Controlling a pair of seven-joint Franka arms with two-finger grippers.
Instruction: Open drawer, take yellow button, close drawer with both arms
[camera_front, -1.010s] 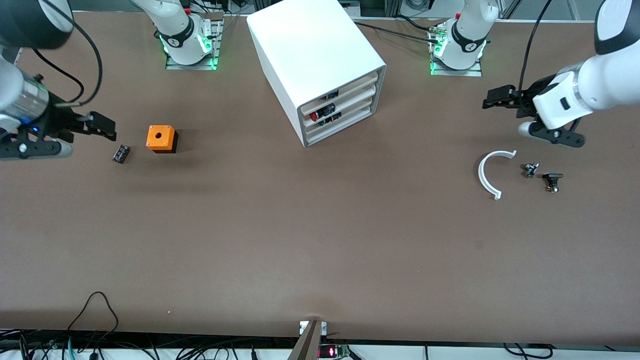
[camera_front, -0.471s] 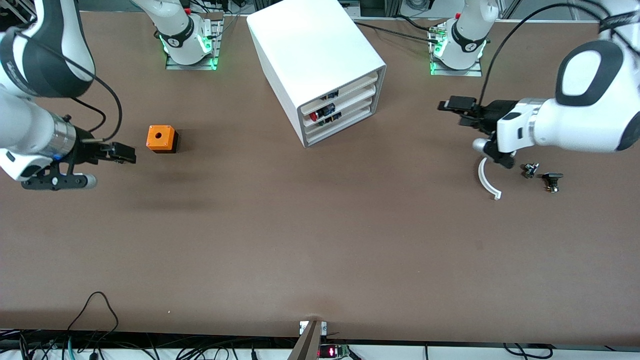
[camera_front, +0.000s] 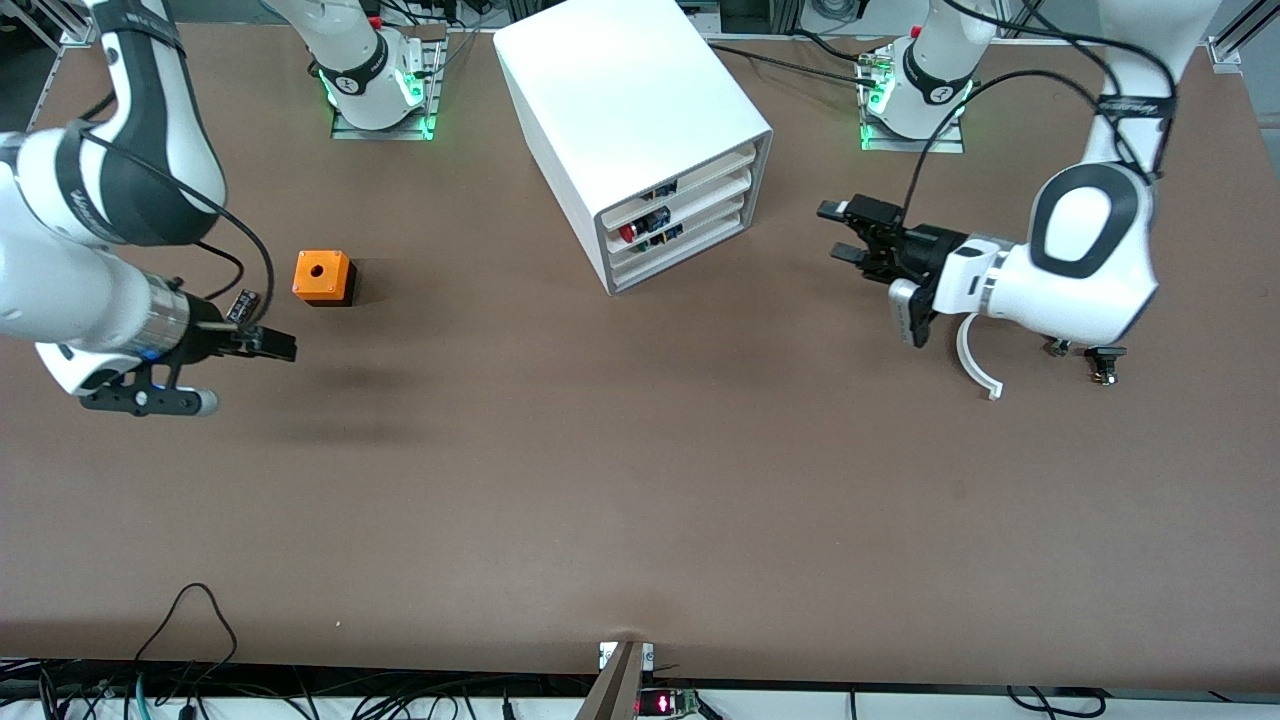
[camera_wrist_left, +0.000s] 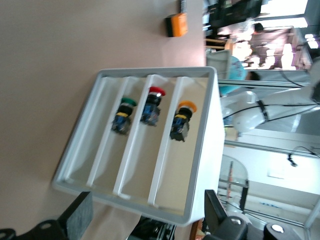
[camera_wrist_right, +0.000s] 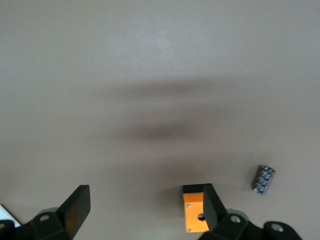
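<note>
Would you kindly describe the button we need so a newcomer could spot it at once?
Find the white drawer cabinet mid-table between the two arm bases. Three buttons sit in its compartments, one each. Ours is the button in an end compartment, beside the red-capped one; its cap is orange-yellow, while the third is green.

- Setting: a robotics laboratory.
- Two white arms (camera_front: 1080, 250) bolted on metal base plates (camera_front: 380, 125) with green status lights, at a wide brown desk (camera_front: 640, 480).
- Loose cables (camera_front: 190, 640) along the desk edge.
- Left wrist view: aluminium framing (camera_wrist_left: 270, 150) and what may be ceiling lights, blurred.
</note>
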